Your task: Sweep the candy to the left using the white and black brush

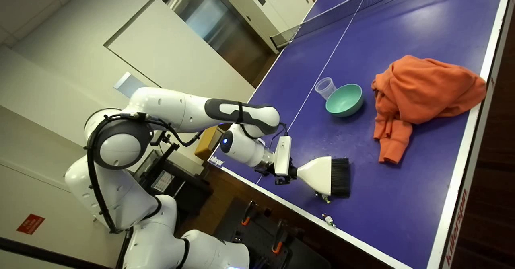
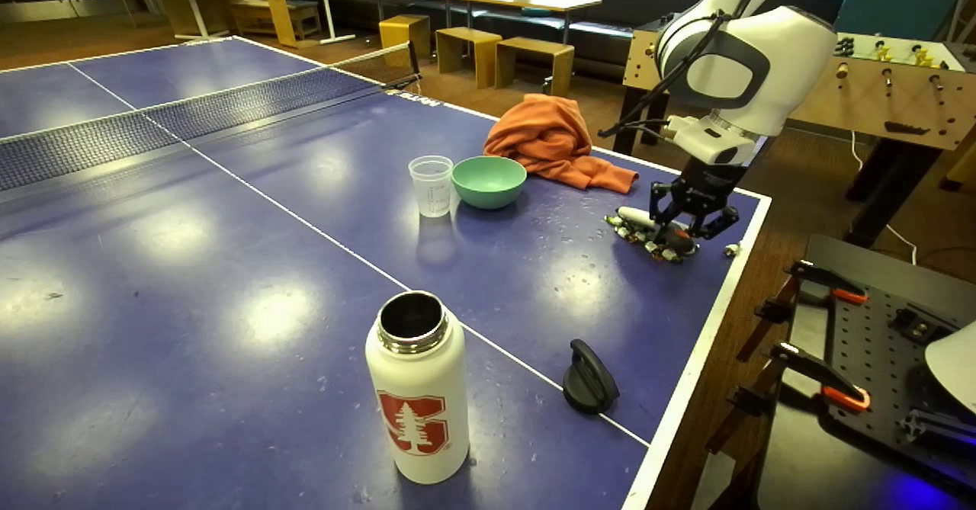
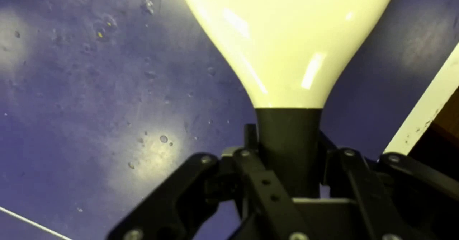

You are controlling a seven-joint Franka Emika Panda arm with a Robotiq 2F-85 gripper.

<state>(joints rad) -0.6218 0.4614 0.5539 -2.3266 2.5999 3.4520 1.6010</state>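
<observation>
Purple worktop [image 2: 152, 357], wooden stools [image 2: 467, 36] beyond, carries round teal bowl [image 2: 489, 184] and crumpled orange fabric [image 1: 430, 90]; black tool [image 3: 288, 143] clamps white-and-black brush [image 1: 324, 176].

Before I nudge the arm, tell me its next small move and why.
Probably a short, low leftward stroke with the brush: the gripper holds its black handle, and candy shows close along the brush in both exterior views. Whether the bristles touch the table, I cannot tell.

both exterior views set back, angled down, sharing a rectangular purple surface [image 1: 354, 138], wrist view close over a fan-shaped white-and-black brush [image 3: 290, 71]
</observation>
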